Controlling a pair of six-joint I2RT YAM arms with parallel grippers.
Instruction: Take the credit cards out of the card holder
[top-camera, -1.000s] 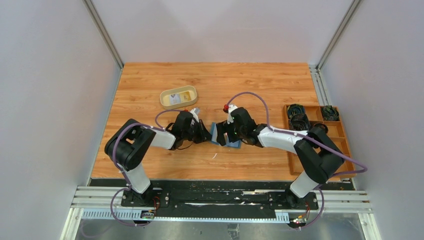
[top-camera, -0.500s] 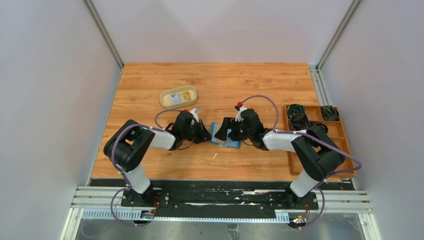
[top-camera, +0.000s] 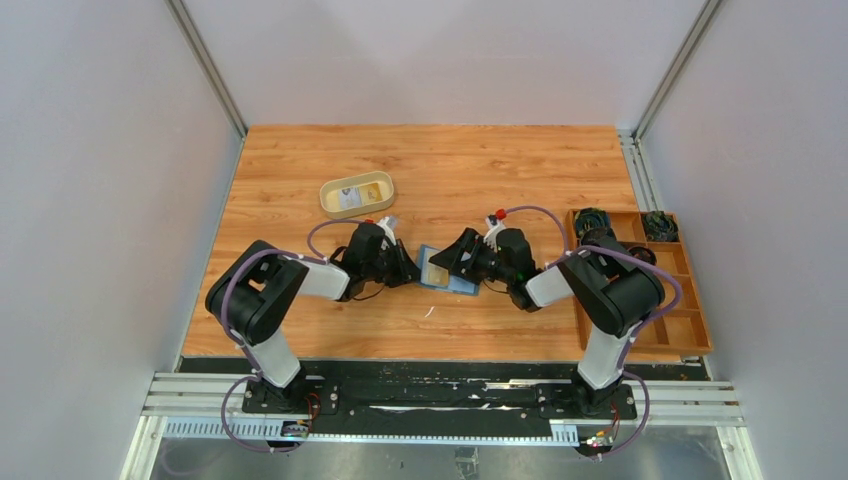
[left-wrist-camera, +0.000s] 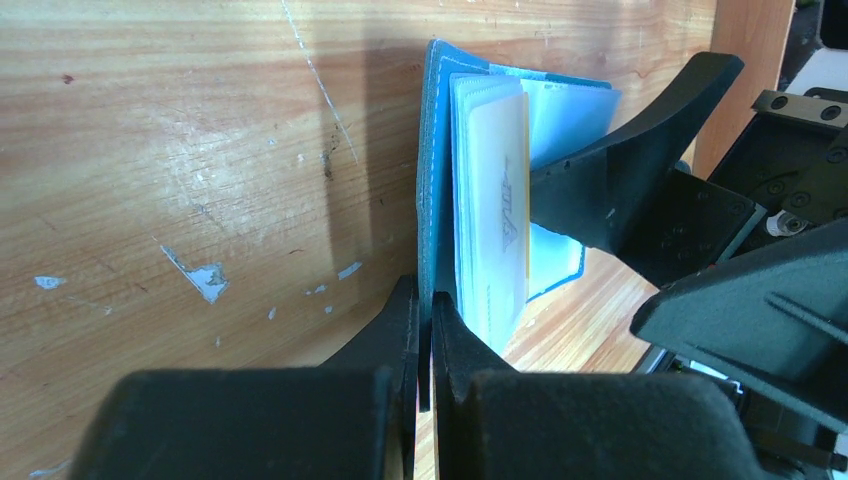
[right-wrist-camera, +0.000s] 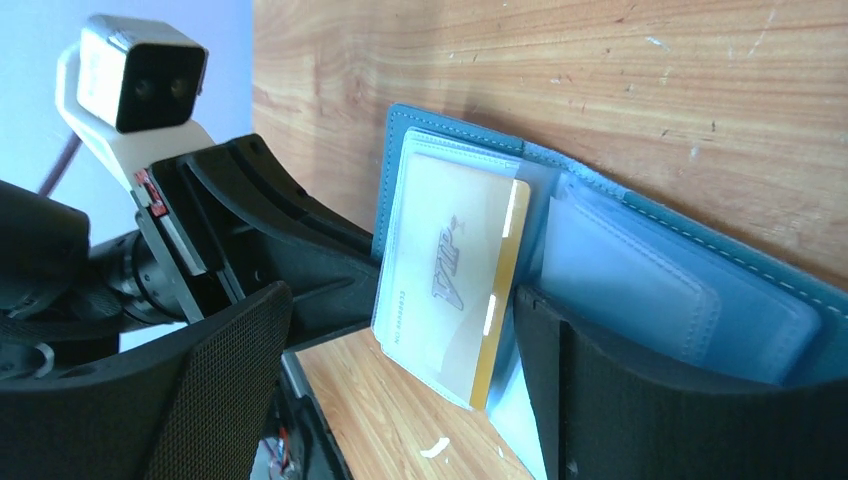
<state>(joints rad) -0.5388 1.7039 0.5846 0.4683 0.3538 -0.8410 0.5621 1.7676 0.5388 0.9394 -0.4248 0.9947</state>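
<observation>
Clamps the blue cover of the card holder (top-camera: 447, 272) tight in the left gripper (left-wrist-camera: 425, 335), just below centre frame on the table (top-camera: 500, 170). Spreads the right gripper (right-wrist-camera: 420, 400) wide around the opened leaves, one black finger against the clear sleeve (left-wrist-camera: 487, 310). Shows a pale credit card (right-wrist-camera: 445, 265), marked VIP, with a yellow strip along one edge, upright inside that sleeve. Frames a tan oval tray (top-camera: 385, 182) up and left of the holder and a compartmented wooden box (top-camera: 675, 325) at right edge.
</observation>
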